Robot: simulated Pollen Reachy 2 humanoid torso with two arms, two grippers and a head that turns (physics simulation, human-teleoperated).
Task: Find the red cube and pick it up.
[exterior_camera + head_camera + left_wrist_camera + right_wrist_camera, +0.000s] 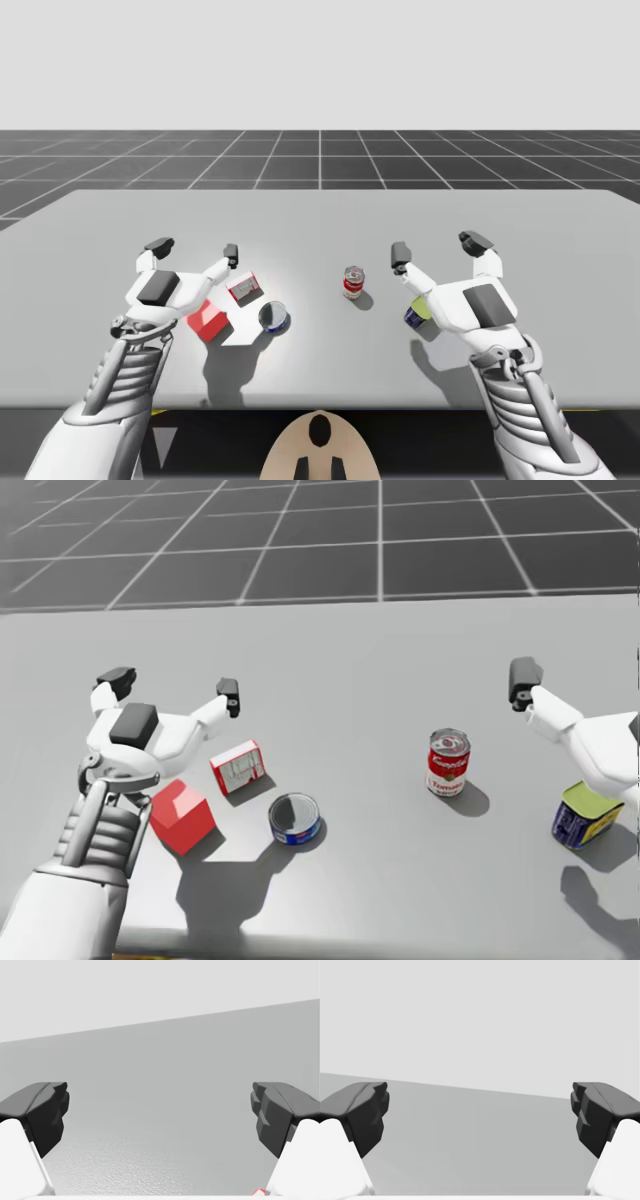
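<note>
My left gripper (195, 248) hangs over the table (320, 215) with its fingers spread wide and nothing between them. The red cube (208, 321) sits behind those fingertips, down beside the wrist on its inner side. A small red-and-white box (245, 289) lies just ahead of it, below the inner finger. My right gripper (437, 247) is also spread wide and empty, well apart from the cube, with a yellow-and-blue container (585, 816) beneath its palm.
</note>
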